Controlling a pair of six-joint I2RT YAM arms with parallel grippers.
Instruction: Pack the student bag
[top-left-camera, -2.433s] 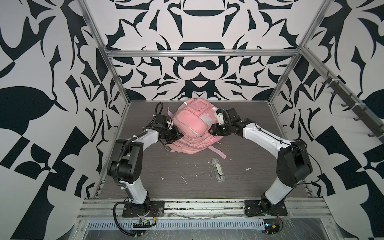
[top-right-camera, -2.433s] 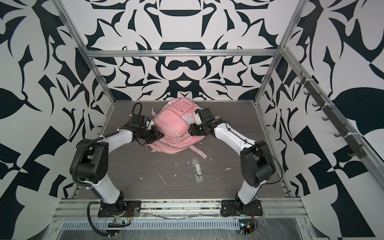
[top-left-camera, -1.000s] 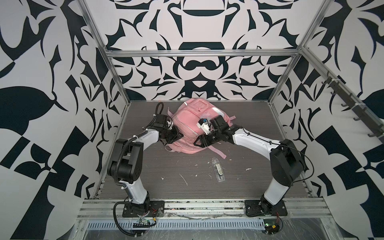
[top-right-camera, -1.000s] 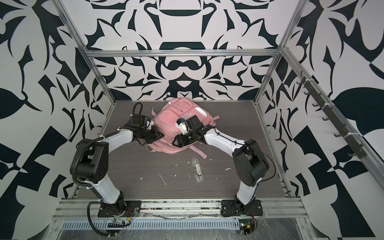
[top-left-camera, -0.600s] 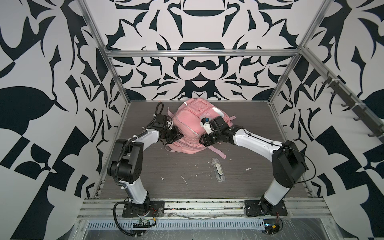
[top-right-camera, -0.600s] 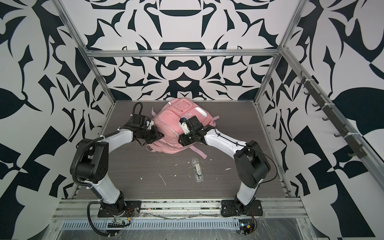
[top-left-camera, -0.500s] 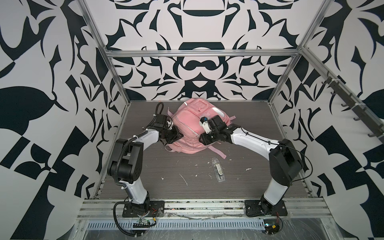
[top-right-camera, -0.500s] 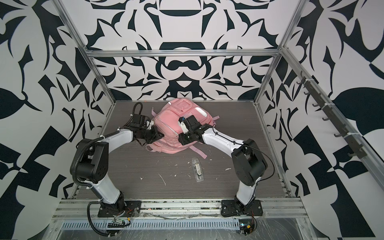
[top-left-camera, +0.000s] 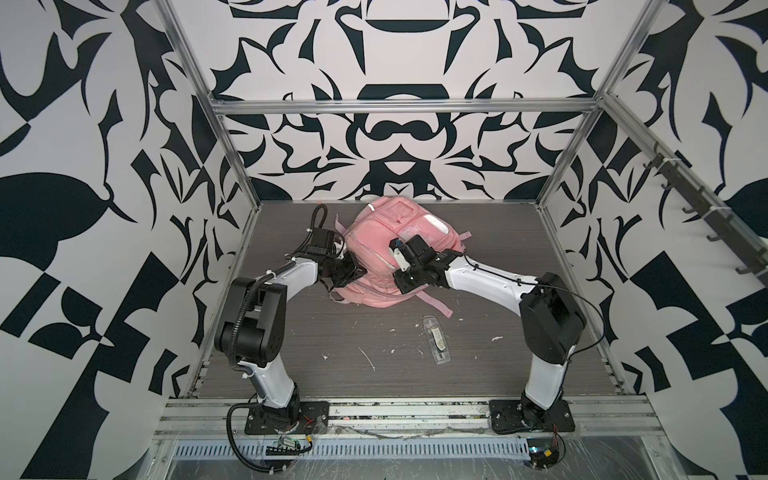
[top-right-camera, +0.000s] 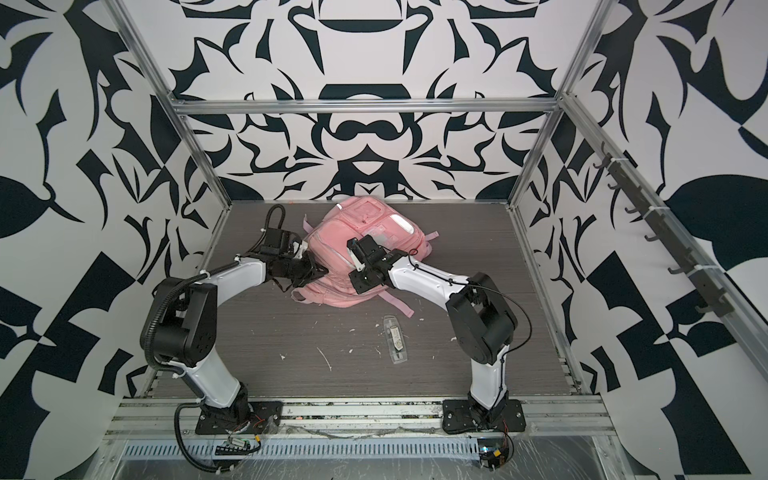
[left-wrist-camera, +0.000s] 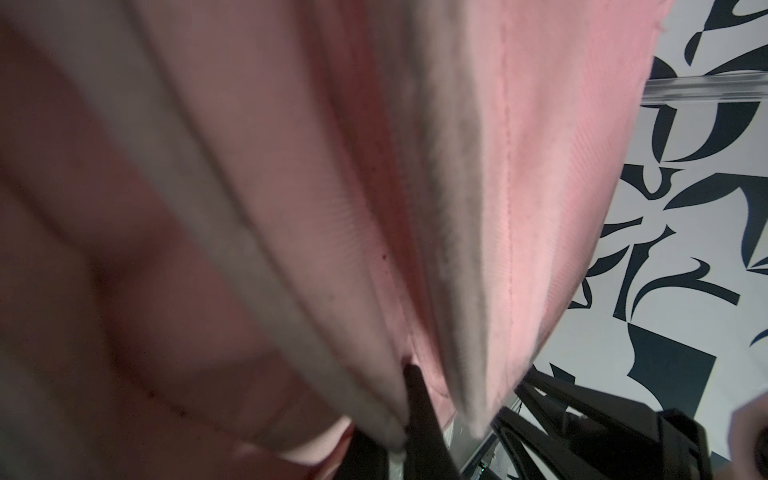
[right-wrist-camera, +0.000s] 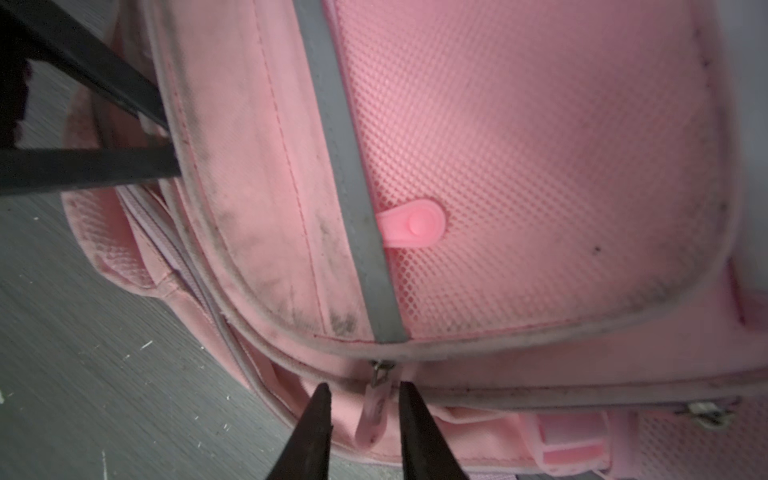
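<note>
- Bag: pink, lying front-up on the bench, between the two claws in both top views.
- Left claw: at the bag's left edge, clenched on the bag's piped rim. In the right wrist view its two dark fingers meet on that rim.
- Left wrist view: filled with blurred folds of the bag.
- Right claw: over the near right part of the bag, released. Its jaws stand narrowly apart on either side of the zip pull, with a thin gap on each side.
- Zip pull: pink, hanging from a metal slider on the bag's seam, just below the mesh panel.
- Grey strip: runs across the bag beside the mesh panel. A pink snap tab juts from under it onto the mesh.
- Clear pack: flat on the bench, nearer the camera than the bag and apart from it.
- White scraps: scattered on the bench, on the same near side of the bag.
</note>
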